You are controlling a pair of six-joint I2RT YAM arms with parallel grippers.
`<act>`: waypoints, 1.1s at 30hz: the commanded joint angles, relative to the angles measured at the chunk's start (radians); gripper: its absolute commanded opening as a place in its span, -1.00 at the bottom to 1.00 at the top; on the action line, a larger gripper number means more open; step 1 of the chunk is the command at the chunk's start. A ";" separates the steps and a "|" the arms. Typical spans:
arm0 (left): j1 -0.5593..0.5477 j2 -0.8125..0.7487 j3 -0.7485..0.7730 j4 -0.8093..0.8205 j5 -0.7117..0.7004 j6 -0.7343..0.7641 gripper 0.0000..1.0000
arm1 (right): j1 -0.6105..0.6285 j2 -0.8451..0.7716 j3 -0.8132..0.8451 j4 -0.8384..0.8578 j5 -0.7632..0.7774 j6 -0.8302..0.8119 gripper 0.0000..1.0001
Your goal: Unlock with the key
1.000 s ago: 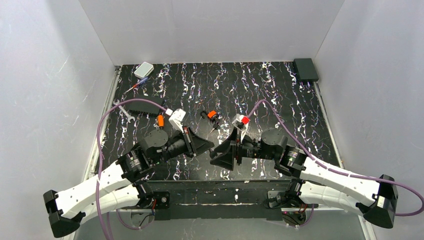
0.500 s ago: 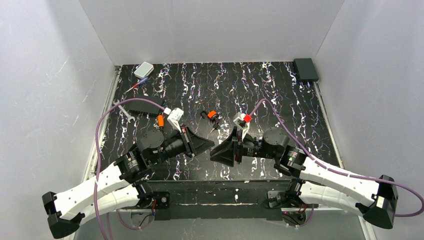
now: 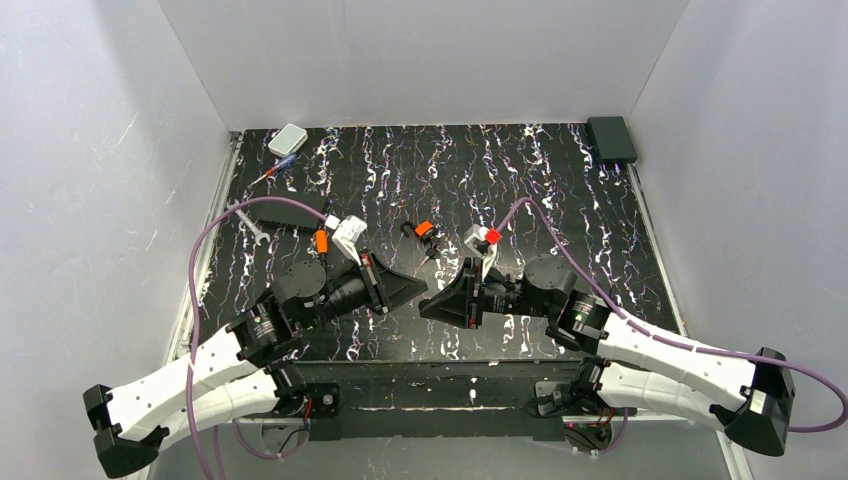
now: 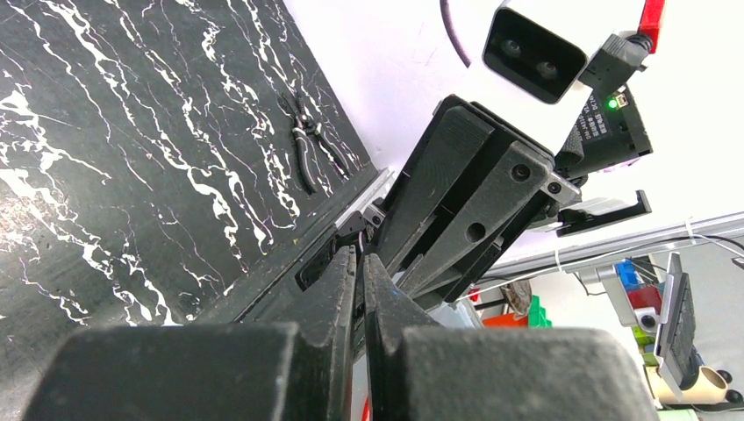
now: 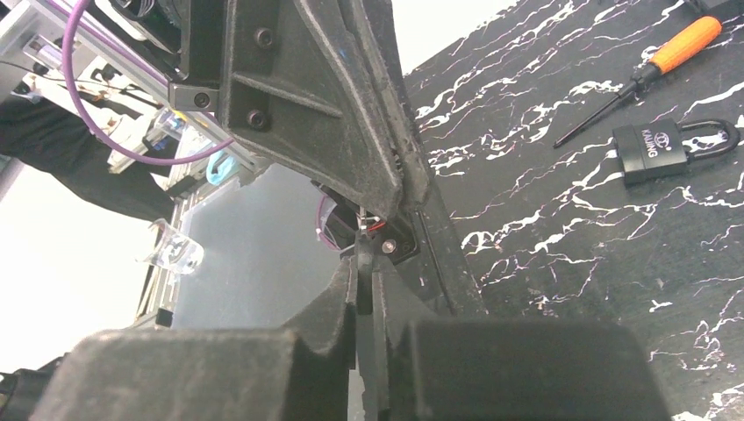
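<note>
top view has the left gripper and right gripper tip to tip at near centre, the left pressed together, the right nearly so. you can't make out the key; likely it's passing between them. next, carry it to the padlock, just beyond, blade lined up.

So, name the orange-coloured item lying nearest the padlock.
The orange-handled screwdriver, its thin shaft right beside the padlock; the stubby orange cylinder is its handle.
</note>
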 commanded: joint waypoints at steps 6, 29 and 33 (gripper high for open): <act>0.002 -0.045 0.000 -0.064 -0.116 0.013 -0.68 | -0.006 -0.021 -0.016 0.040 0.021 -0.004 -0.97; 0.027 0.137 0.224 -0.749 -0.506 0.382 0.90 | -0.006 -0.212 -0.160 -0.261 0.325 0.110 -0.97; 0.092 0.303 0.286 -0.768 -0.420 0.506 0.91 | -0.006 -0.245 -0.189 -0.309 0.338 0.125 -0.97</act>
